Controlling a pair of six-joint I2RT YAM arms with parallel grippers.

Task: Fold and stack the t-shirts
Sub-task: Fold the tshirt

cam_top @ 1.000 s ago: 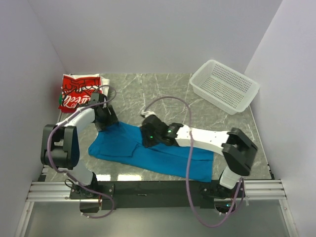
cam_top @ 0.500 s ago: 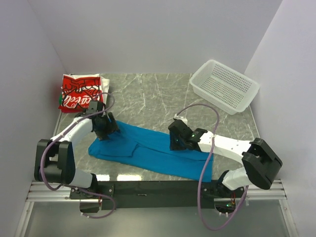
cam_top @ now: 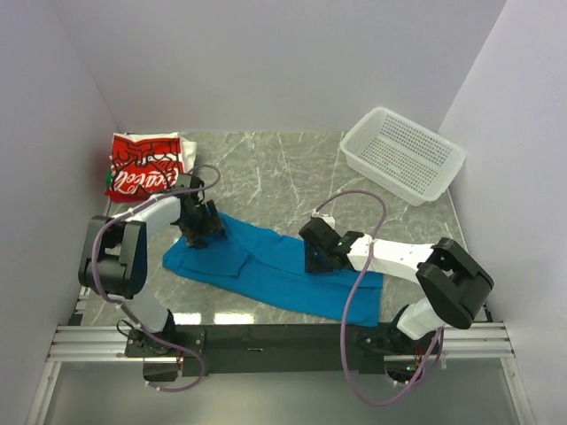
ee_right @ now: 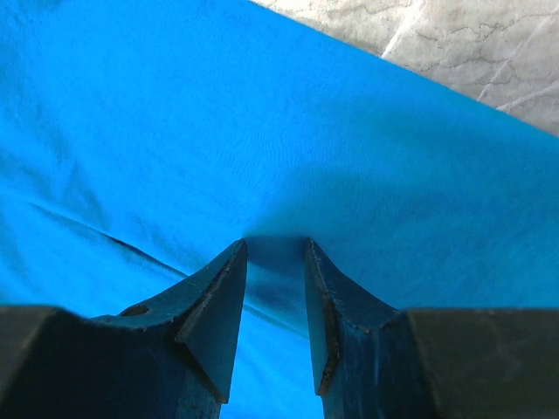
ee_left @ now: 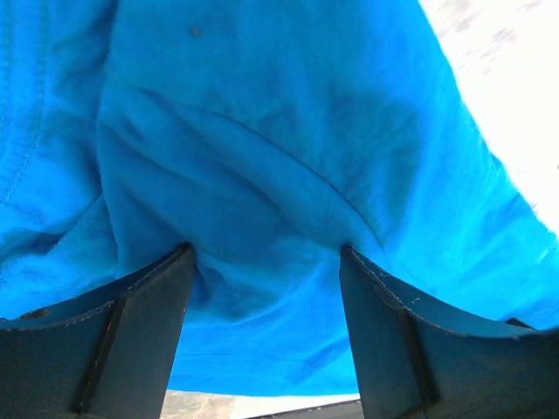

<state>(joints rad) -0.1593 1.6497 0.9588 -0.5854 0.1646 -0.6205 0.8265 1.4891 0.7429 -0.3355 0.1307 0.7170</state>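
The bright-blue t-shirt (cam_top: 270, 270) lies spread as a long band across the near half of the marble table. My left gripper (cam_top: 202, 228) presses down on its upper left end. In the left wrist view the gripper (ee_left: 266, 249) is open wide, with rumpled blue t-shirt cloth (ee_left: 262, 131) under and between the fingers. My right gripper (cam_top: 317, 257) rests on the shirt's right half. Its jaws (ee_right: 275, 240) stand a narrow gap apart, tips on flat cloth (ee_right: 262, 122), nothing clamped. The folded red-and-white t-shirt (cam_top: 142, 164) lies at the far left corner.
A white perforated basket (cam_top: 403, 152) sits empty at the far right corner. Bare marble table (cam_top: 266, 173) lies between the shirts and the basket. Grey walls close in on the left, back and right. Both arms' cables loop above the cloth.
My right gripper has slid right across the blue shirt from its middle to its right half. My left gripper shifted slightly right along the shirt's upper left end.
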